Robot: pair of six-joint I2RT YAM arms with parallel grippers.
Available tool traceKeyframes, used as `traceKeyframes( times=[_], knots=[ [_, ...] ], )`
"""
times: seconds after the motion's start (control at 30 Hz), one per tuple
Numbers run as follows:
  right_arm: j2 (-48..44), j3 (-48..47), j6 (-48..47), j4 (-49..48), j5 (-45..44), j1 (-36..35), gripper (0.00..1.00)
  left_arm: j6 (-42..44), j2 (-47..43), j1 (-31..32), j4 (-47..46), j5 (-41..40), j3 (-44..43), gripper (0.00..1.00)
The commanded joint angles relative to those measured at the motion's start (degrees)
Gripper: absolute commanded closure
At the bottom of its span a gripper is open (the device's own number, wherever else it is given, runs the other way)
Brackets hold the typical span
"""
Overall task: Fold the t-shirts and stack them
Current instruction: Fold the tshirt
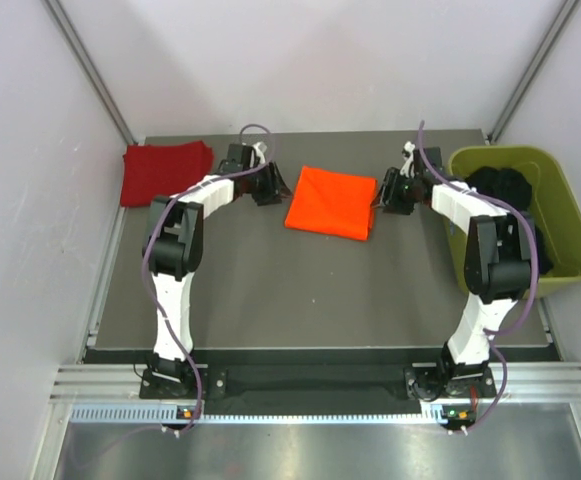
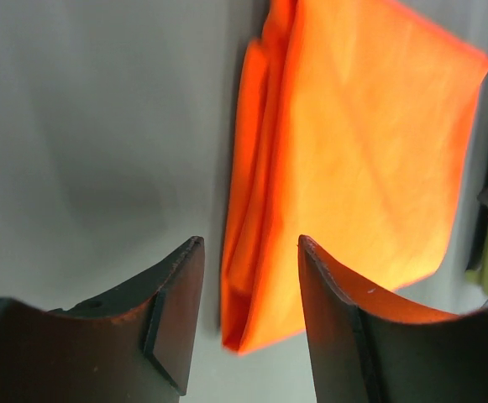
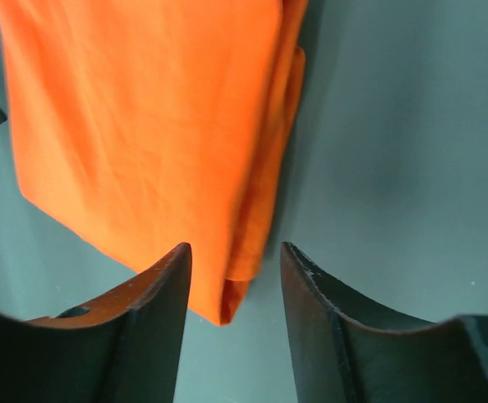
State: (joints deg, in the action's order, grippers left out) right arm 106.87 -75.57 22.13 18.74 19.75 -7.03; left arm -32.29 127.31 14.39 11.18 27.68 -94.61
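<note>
top external view: the orange t-shirt (image 1: 332, 202) lies folded into a compact rectangle in the middle of the dark surface (image 1: 270, 290). the left end effector (image 1: 267, 187) sits just beside its left edge and the right end effector (image 1: 387, 192) just beside its right edge. the two arms face each other across the cloth, which reads as the stance for working both short sides of a fold at once.

in the left wrist view the fingers (image 2: 172, 294) stand apart. the layered edge of the orange shirt shows beyond the gap, lying flat on the surface rather than pinched. the right wrist view shows the same on its side: jaws parted, the stacked folds lying free. neither end effector holds anything.

the dark red t-shirt (image 1: 165, 172) sits folded at the far left corner of the surface, well apart from the orange one. that corner looks like the stacking place, chosen to leave the middle for folding. the olive-green tub (image 1: 570, 225) stands at the right edge with dark garments (image 1: 505, 185) in it, probably more laundry waiting.

as i judge it, the orange shirt's folding looks done, and what remains is to carry it onto the red one. its edges are soft and several layers thick, so a lift would need both sides taken together or the fold may sag open.
</note>
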Motion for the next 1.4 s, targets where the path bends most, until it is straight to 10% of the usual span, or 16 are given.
traceKeyframes(
  times=[0.0, 0.47, 0.63, 0.83, 1.1, 1.37],
  knots=[
    [-1.8, 3.8, -0.2, -5.6, 0.9, -0.5, 0.56, 3.4, -4.5, 0.2, -1.2, 1.1, 4.2, 0.47],
    [0.6, 16.0, 7.1, -25.1, 9.8, -1.9, 0.71, 0.9, -5.3, 1.0, -3.9, 2.2, 12.8, 0.57],
    [-0.8, 19.3, 8.8, -27.5, 10.6, -1.9, 0.9, 0.0, -6.9, 1.3, -4.1, 4.0, 15.3, 0.77],
    [-2.7, 22.8, 6.3, -25.8, 11.6, -1.9, 0.91, -4.3, -13.2, 3.3, -3.6, 2.0, 24.8, 0.99],
    [-8.4, 28.4, 2.4, -20.8, 15.3, -1.9, 0.88, -8.5, -25.1, 6.2, 0.3, -3.8, 34.8, 0.91],
    [-14.5, 26.2, -1.7, -9.4, 11.7, -1.9, 0.63, -8.0, -30.4, 5.8, 11.1, -16.4, 31.6, 0.6]
  ],
)
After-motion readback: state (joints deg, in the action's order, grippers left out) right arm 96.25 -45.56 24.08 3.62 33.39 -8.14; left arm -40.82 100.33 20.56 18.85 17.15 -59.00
